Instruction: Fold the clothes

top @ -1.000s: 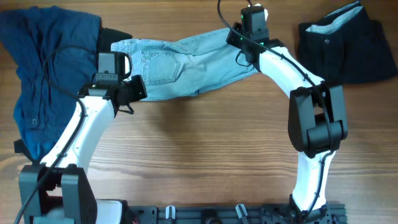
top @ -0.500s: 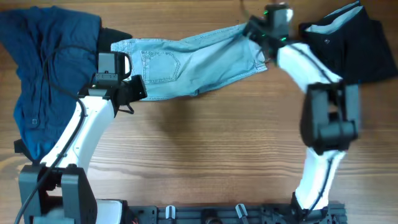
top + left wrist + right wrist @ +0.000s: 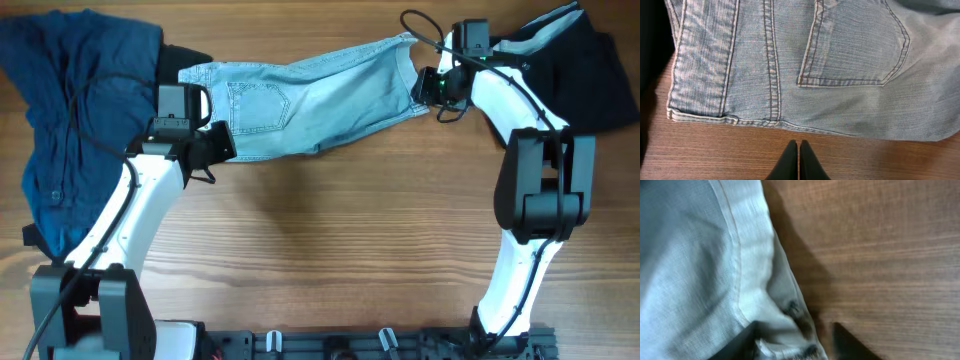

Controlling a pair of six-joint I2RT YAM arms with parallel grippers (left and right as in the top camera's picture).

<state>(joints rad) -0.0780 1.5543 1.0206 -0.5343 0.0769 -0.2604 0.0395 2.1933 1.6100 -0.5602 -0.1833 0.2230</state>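
Observation:
Pale-blue denim shorts (image 3: 300,95) lie spread flat across the far middle of the table, back pocket up. In the left wrist view the pocket (image 3: 855,45) and side seam show. My left gripper (image 3: 215,142) is shut and empty, its tips (image 3: 799,147) above the bare wood just short of the shorts' near edge. My right gripper (image 3: 436,88) is at the shorts' right end. In the right wrist view its fingers (image 3: 742,342) stand apart, with the pale hem edge (image 3: 765,300) between them. A dark navy garment (image 3: 70,110) lies at the far left.
A black garment (image 3: 565,75) with a pale lining lies at the far right, just behind my right arm. Another black piece (image 3: 185,55) peeks out between the navy garment and the shorts. The wooden table (image 3: 330,240) runs in front.
My right gripper has moved from on top of the shorts' right leg to its right end, now lower by the hem. The leg has shifted slightly right. The left arm has not moved.

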